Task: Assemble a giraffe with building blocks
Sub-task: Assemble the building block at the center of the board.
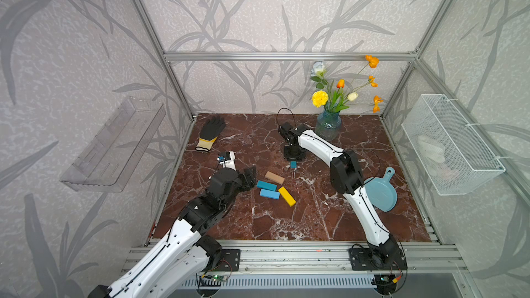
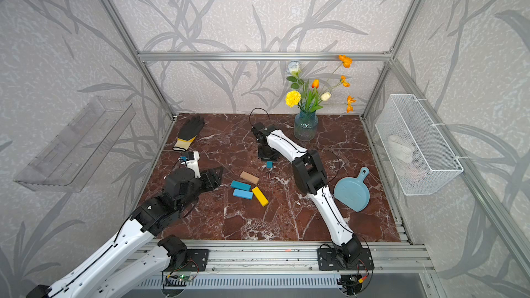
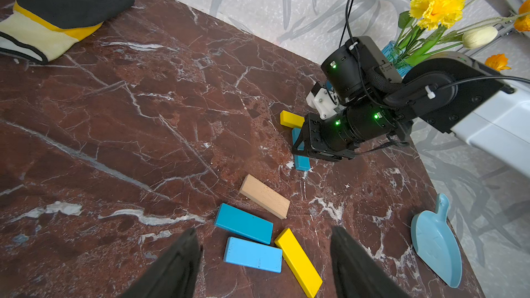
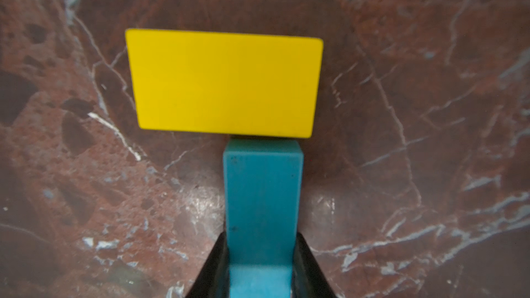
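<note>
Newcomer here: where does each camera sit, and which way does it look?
Top views: high over the bases, looking down at the table; left arm, right arm show.
Left wrist: on the left arm, facing across the tan block; open left gripper, right arm.
Right wrist: on the right arm, facing down; right gripper shut on the teal block.
Both wrist views share the teal block.

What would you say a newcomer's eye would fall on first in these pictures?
Probably the blue glass vase of yellow and orange flowers at the back edge of the brown marble table. Then, mid-table, the right arm's jaws shut on a teal rectangular block, its end up against a short yellow block.
</note>
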Robot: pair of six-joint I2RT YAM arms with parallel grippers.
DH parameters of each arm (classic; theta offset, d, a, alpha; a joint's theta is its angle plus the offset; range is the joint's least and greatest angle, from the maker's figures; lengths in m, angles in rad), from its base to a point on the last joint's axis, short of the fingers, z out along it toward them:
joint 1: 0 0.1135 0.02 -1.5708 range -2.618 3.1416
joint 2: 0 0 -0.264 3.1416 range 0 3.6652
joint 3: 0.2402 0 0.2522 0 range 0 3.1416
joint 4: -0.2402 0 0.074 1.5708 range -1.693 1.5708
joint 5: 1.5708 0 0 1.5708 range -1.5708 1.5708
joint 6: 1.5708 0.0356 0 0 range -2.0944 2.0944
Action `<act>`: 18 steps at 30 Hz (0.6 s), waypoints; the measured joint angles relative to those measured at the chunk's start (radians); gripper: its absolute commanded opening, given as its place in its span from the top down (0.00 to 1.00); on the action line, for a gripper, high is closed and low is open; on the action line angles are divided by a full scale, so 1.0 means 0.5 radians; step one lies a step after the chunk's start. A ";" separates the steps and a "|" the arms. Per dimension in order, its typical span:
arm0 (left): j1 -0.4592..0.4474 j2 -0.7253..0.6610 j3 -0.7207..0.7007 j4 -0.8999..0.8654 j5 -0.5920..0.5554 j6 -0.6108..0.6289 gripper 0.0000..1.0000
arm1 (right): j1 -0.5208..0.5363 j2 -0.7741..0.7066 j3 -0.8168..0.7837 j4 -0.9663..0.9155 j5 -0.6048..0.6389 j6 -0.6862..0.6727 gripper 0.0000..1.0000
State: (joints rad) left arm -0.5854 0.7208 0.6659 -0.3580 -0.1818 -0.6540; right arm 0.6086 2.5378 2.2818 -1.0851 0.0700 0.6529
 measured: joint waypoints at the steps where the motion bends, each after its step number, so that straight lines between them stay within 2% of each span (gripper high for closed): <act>1: 0.000 0.000 0.000 0.000 0.000 0.000 0.27 | 0.000 0.003 0.008 -0.006 -0.001 0.000 0.78; 7: 0.000 0.000 0.000 0.000 -0.001 0.001 0.27 | -0.002 0.026 0.053 -0.031 0.005 0.001 0.76; 12: 0.000 0.002 0.000 0.000 -0.002 0.001 0.27 | -0.026 0.043 0.082 -0.015 0.015 0.001 0.63; 18: 0.000 0.003 0.000 0.002 -0.002 0.002 0.27 | -0.036 0.053 0.090 -0.002 0.040 0.000 0.62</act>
State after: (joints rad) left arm -0.5854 0.7223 0.6659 -0.3573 -0.1825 -0.6529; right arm 0.5907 2.5645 2.3268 -1.0863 0.0902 0.6529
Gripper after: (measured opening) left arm 0.732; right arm 0.374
